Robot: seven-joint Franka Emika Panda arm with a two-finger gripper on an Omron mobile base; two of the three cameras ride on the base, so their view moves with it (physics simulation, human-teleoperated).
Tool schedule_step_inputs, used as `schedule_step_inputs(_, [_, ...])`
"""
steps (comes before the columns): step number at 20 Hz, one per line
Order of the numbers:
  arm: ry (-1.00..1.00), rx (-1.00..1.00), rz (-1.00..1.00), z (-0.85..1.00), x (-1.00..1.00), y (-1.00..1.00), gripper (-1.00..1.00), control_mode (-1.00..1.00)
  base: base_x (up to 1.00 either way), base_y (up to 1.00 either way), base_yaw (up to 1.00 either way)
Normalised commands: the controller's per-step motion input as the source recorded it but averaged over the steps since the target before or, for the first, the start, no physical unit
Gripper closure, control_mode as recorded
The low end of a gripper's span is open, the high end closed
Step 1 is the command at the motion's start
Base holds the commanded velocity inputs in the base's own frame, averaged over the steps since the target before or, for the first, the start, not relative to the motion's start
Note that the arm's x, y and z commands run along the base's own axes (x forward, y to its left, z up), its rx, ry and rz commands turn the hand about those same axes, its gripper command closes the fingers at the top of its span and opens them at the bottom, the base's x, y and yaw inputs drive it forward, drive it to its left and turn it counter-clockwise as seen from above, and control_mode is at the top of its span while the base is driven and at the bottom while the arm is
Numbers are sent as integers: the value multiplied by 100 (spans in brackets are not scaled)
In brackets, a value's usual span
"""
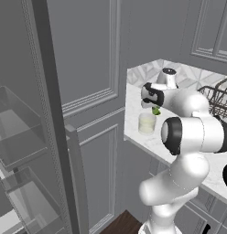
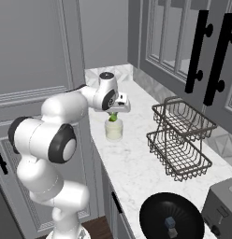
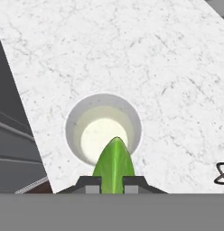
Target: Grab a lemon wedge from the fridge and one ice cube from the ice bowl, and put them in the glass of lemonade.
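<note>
Your jaws (image 3: 113,184) are pinching the lemon wedge (image 3: 114,164). The wedge is a small green-yellow piece, and its pointed tip sticks out past the two finger tips.

Right below the jaws stands the glass of lemonade (image 3: 104,130). You look straight down into its round mouth, and the tip of the wedge points over the pale drink inside. In the right base view, the wedge (image 2: 113,117) hangs just above the rim of the glass (image 2: 113,130), not yet in the drink. The left base view shows the same thing: wedge (image 1: 156,110) over glass (image 1: 147,123).

The glass sits on the white marble worktop (image 2: 136,168), near its front edge. To one side of the jaws, further along the worktop, stands a wire basket rack (image 2: 181,140). Closer to the robot's base there is a black bowl (image 2: 171,220) with an ice cube (image 2: 170,222) in it.

Well away from the jaws, the fridge (image 1: 24,137) stands open, and you can see its clear shelves.
</note>
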Motion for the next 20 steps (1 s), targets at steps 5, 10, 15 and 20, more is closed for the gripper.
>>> schedule_step_inputs(5, [4, 0, 2, 0, 35, 0, 100, -100, 0, 0, 0])
schedule_step_inputs(10, [3, 0, 11, 0, 16, 0, 100, -100, 0, 0, 0])
schedule_step_inputs(15, [1, 0, 8, 0, 19, 0, 100, -100, 0, 0, 0])
schedule_step_inputs(20, [0, 0, 1, -6, 11, 0, 100, -100, 0, 0, 0])
